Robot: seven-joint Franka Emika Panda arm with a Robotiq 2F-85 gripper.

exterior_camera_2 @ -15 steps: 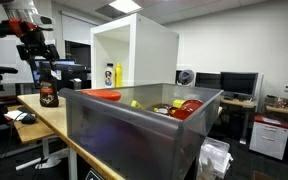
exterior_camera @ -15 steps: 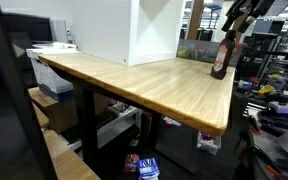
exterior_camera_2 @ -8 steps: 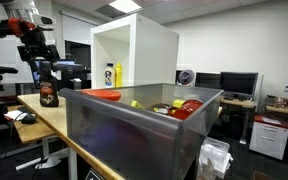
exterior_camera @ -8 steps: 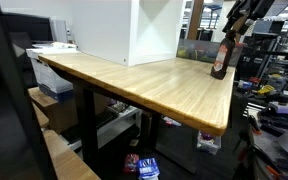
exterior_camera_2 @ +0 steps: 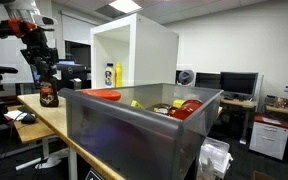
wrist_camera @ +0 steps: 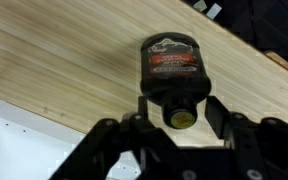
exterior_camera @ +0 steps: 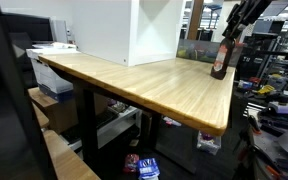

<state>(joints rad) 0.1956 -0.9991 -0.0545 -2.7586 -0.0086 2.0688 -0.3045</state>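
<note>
A dark sauce bottle (wrist_camera: 174, 70) with a red label stands upright on the wooden table (wrist_camera: 54, 60), near its far corner in both exterior views (exterior_camera: 221, 58) (exterior_camera_2: 48, 92). My gripper (wrist_camera: 180, 104) comes down over it from above (exterior_camera: 232, 28) (exterior_camera_2: 41, 60). One finger stands on each side of the bottle's neck and yellow-topped cap. The right finger (wrist_camera: 218, 108) still shows a thin strip of wood between it and the neck. The left finger's contact is hidden in shadow. The bottle rests on the table.
A white open cabinet (exterior_camera_2: 134, 50) stands on the table (exterior_camera: 154, 85) with a yellow bottle (exterior_camera_2: 118, 74) inside. A grey bin (exterior_camera_2: 134, 135) holding several items fills the foreground. A drawer cabinet (exterior_camera: 49, 55) and office clutter lie beyond the table's edges.
The fingers have drawn in closer round the bottle's neck. The bottle and the arm have stayed where they were.
</note>
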